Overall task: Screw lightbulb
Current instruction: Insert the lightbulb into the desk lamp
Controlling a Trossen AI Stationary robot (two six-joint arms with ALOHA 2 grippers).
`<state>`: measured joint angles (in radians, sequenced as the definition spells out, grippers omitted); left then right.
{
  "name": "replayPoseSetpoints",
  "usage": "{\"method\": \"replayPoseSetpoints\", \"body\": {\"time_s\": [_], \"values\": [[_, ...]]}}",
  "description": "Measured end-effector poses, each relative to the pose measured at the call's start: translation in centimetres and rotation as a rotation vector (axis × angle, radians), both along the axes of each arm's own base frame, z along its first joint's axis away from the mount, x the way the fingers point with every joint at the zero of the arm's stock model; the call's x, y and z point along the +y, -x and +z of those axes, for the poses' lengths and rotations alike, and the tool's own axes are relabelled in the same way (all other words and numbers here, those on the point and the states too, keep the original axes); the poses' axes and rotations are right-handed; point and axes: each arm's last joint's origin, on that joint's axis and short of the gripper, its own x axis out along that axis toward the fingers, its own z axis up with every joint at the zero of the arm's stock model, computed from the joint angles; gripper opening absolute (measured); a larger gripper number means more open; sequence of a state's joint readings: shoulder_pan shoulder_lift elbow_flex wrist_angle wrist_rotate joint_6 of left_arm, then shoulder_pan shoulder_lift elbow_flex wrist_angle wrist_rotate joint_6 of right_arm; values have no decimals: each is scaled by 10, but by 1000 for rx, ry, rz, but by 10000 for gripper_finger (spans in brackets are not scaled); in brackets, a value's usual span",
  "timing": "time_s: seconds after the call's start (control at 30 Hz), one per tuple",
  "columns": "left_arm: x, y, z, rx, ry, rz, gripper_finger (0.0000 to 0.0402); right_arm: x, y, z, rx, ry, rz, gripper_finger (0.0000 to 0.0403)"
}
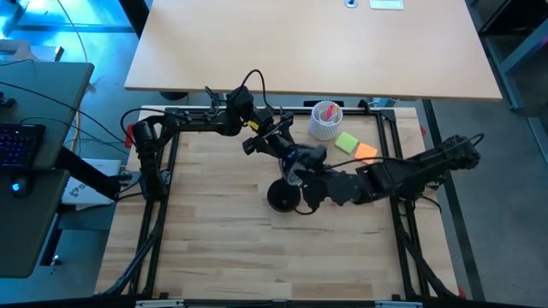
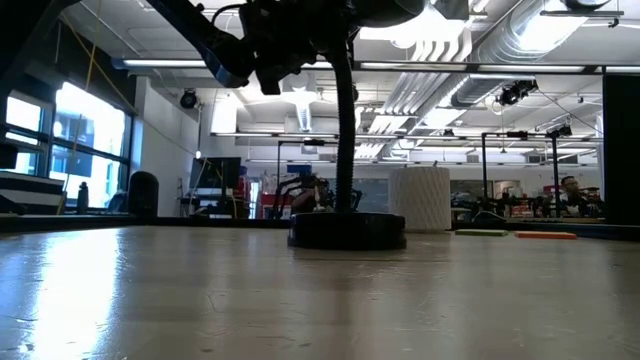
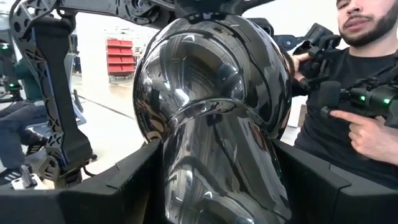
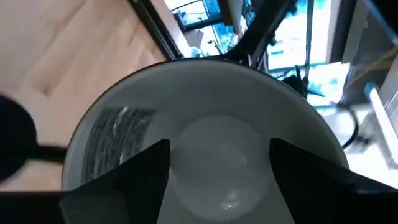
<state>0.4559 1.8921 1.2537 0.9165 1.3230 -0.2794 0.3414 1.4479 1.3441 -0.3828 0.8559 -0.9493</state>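
Left wrist view: glossy black domed lamp head (image 3: 211, 106), mirror-smooth.

Light is even and bright over the wooden table (image 1: 223, 231) in the high view, with soft shadows under the arms. In the low view ceiling lamps glare and the near tabletop is blurred. The lamp head (image 3: 211, 93) shows shiny reflections. The right wrist view is soft, with the lightbulb (image 4: 217, 158) blurred.

The white, rounded lightbulb (image 4: 217, 158) sits inside the lamp head's pale bowl, between two dark fingers.
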Motion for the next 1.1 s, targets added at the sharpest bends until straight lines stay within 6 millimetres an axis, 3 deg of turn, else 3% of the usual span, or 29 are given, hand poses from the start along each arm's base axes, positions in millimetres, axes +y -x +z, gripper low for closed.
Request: {"method": "replayPoseSetpoints", "body": {"time_s": [0.4,0.67,0.8,1.1], "values": [[-1,-1,0,-6,2,12,264,-7,-1,1,-354,-475,-249,268],[-1,-1,0,-15,-2,21,264,-16,-3,3,-771,-979,-476,268],[-1,-1,0,-19,-8,15,264,-15,-3,4,-809,-1004,-484,268],[6,5,0,-26,-43,-51,264,-1,-1,5,-704,-860,-393,267]]}}
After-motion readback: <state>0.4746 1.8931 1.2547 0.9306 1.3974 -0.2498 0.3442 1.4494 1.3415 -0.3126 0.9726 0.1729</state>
